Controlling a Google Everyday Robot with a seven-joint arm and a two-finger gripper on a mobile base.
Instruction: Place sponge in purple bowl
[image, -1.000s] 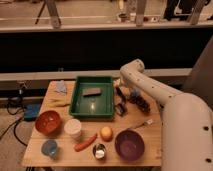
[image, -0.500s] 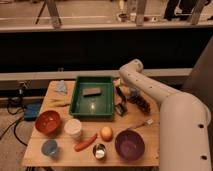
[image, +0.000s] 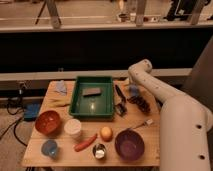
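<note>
The sponge, a small grey-brown block, lies in the back part of the green tray at the middle of the table. The purple bowl stands empty at the table's front right. My gripper is the pale end of the white arm. It hangs low just off the tray's right edge, to the right of the sponge and behind the bowl. It holds nothing that I can see.
An orange bowl, white cup, blue cup, red carrot-like piece, orange and small can stand along the front. A fork and a dark object lie on the right, and a blue cloth at the back left.
</note>
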